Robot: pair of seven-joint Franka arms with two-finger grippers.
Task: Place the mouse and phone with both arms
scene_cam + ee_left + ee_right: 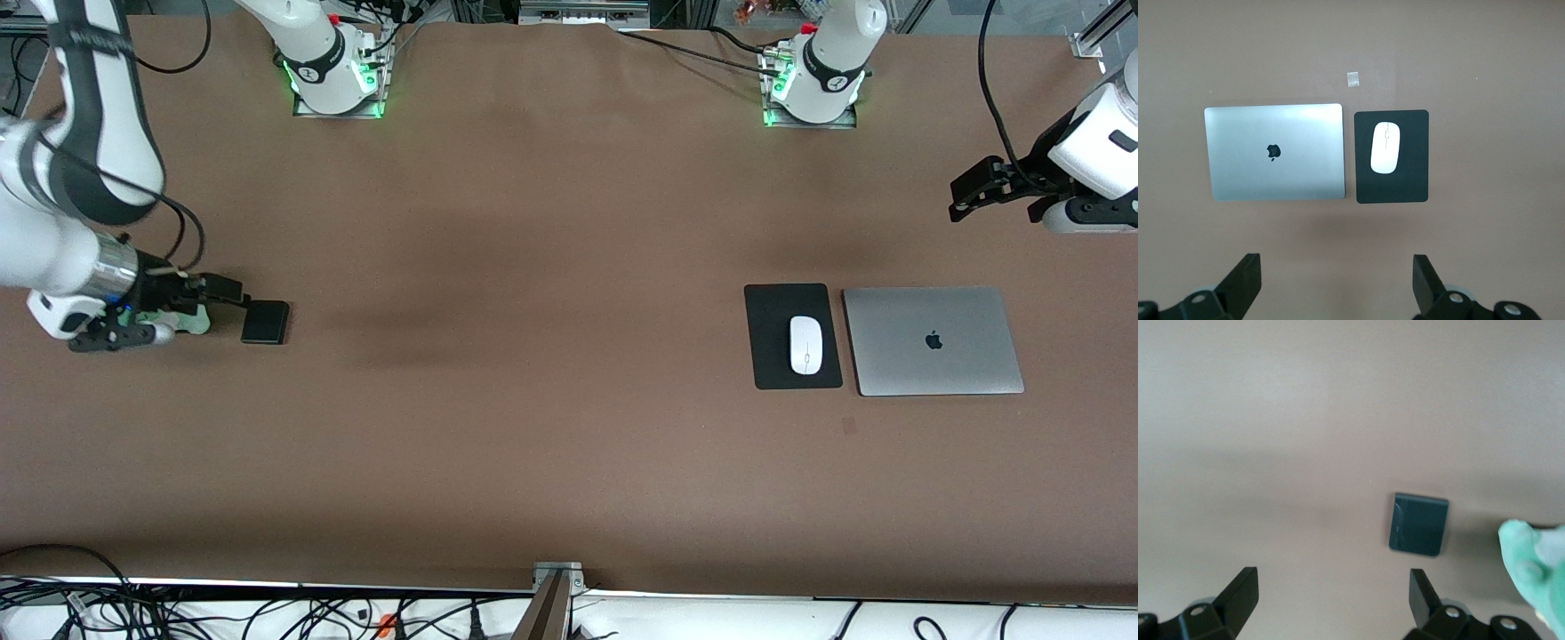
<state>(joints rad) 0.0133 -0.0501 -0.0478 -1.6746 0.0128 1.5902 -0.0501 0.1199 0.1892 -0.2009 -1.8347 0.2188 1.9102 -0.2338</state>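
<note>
Phone at the right arm's end, mouse on its pad.
Right gripper (233, 295), jaws spread, hangs beside the flat phone (266, 322); mouse (805, 345) lies on the black pad (769, 351), long axis toward the bases; left gripper (965, 197), jaws spread, hovers over bare worktop (551, 418).

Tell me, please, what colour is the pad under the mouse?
Black: the pad under the mouse shows best in the left wrist view.

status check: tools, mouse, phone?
Left tool open, up over bare table at its end. Right tool open, raised beside phone. Mouse on pad, next to laptop. Nothing in the way.
</note>
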